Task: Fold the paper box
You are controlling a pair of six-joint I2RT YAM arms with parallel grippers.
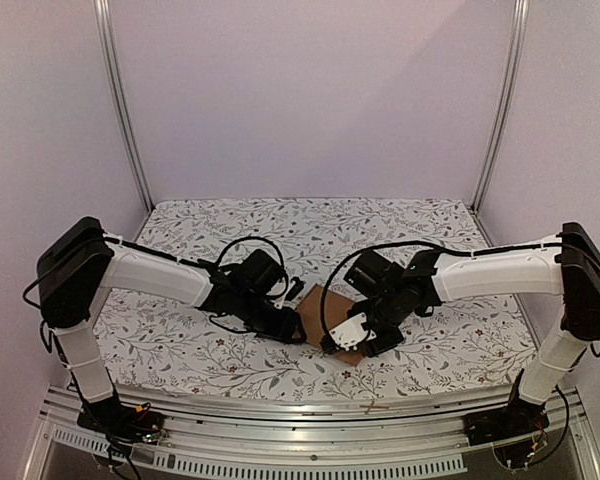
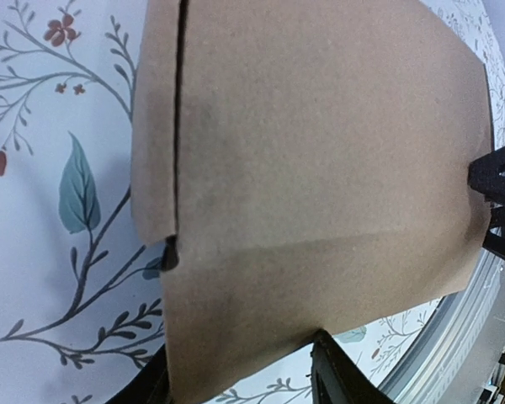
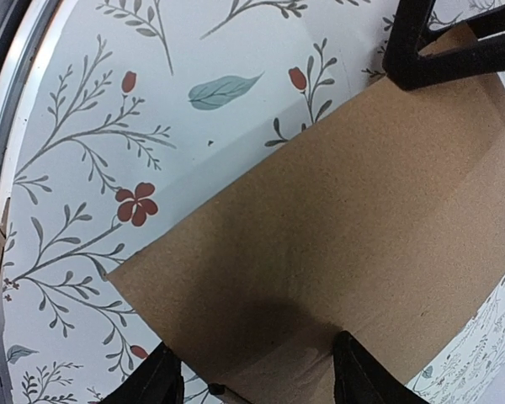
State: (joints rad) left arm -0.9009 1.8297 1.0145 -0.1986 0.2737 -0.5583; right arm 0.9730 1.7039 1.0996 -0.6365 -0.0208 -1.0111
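Note:
The paper box (image 1: pixel 325 305) is a plain brown cardboard sheet lying flat on the floral cloth in the middle near part of the table. It fills the left wrist view (image 2: pixel 320 151), where a slit runs between a side flap and the main panel. In the right wrist view (image 3: pixel 362 236) a faint crease crosses it. My left gripper (image 1: pixel 292 328) is at its left edge and my right gripper (image 1: pixel 358 338) is at its near right corner. In both wrist views the jaws stand part open over the sheet, left gripper (image 2: pixel 240 374), right gripper (image 3: pixel 252 374). Fingertips show in both views.
The floral tablecloth (image 1: pixel 430 340) covers the table. A metal rail (image 1: pixel 310 410) runs along the near edge, and it also shows in the right wrist view (image 3: pixel 0 126). Upright frame posts (image 1: pixel 125 110) stand at the back corners, with plain walls behind.

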